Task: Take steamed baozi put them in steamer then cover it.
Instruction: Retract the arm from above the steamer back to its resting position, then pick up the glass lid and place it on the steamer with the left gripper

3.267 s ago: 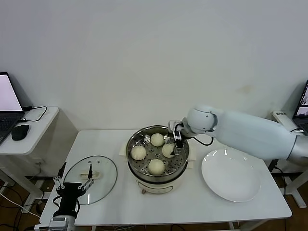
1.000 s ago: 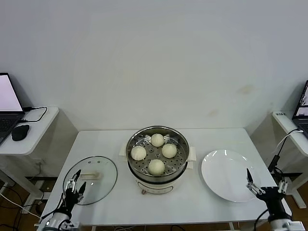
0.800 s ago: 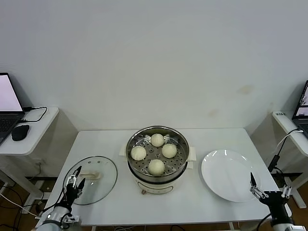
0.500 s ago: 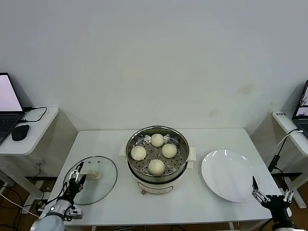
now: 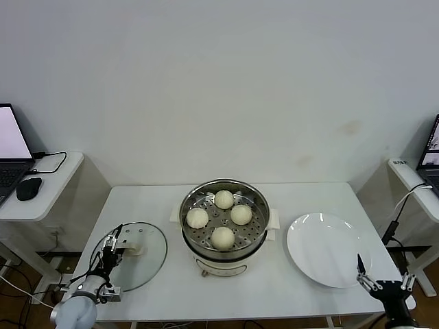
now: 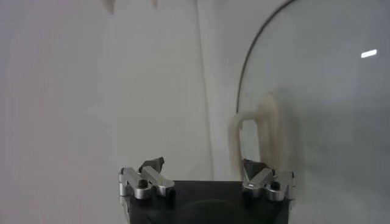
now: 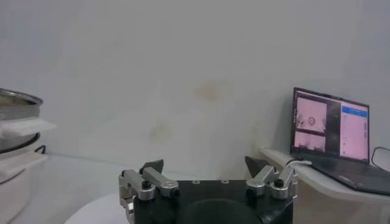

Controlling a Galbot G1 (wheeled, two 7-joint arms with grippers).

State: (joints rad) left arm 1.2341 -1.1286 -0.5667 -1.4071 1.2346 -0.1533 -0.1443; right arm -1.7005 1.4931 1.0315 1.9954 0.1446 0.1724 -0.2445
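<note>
My left gripper (image 5: 114, 244) spread over the lid (image 5: 140, 255) handle left of the steamer (image 5: 224, 218), four buns (image 5: 222, 237) inside the steamer, my right gripper (image 5: 382, 282) spread by the plate (image 5: 329, 249), no readable writing

Bright, even light; blurry wrist close-up.
</note>
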